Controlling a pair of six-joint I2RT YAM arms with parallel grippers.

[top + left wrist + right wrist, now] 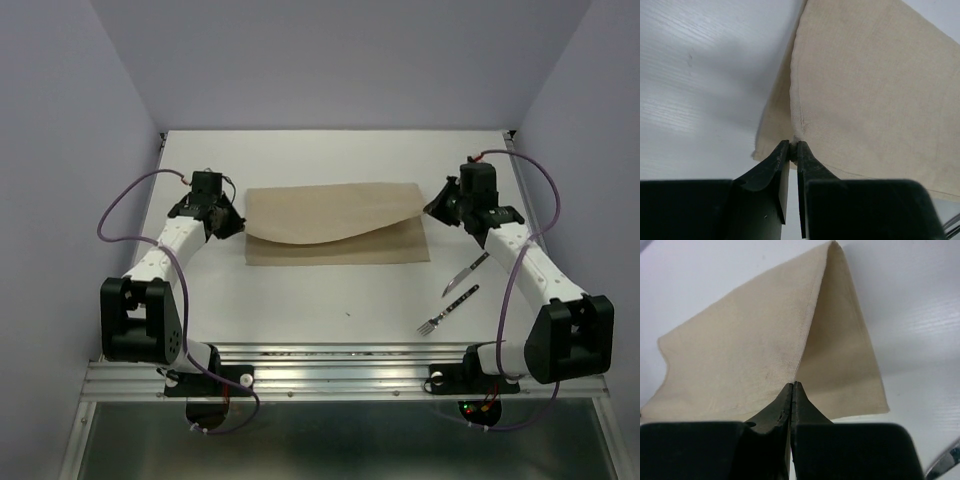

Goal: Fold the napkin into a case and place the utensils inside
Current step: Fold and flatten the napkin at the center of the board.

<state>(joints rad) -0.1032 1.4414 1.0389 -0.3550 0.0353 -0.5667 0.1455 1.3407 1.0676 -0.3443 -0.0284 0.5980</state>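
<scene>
The left pincer [228, 222] pinches the napkin [335, 235] at its 9 o'clock edge. The right pincer [437, 208] pinches it tight at 3 o'clock, and the top flap hangs a little above the bottom one. The tan napkin lies folded mid-table on the white table [300, 300], the knife [466, 274] and fork [448, 310] rest at its 4 o'clock, and pale purple walls [100, 80] stand all around.

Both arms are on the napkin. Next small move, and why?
Probably draw both pinched corners a little nearer and lower them onto the under layer. The left gripper and right gripper each pinch a corner of the napkin, whose upper layer sags in the middle and stops short of the near edge, more so on the right. The fork and knife lie untouched.
</scene>
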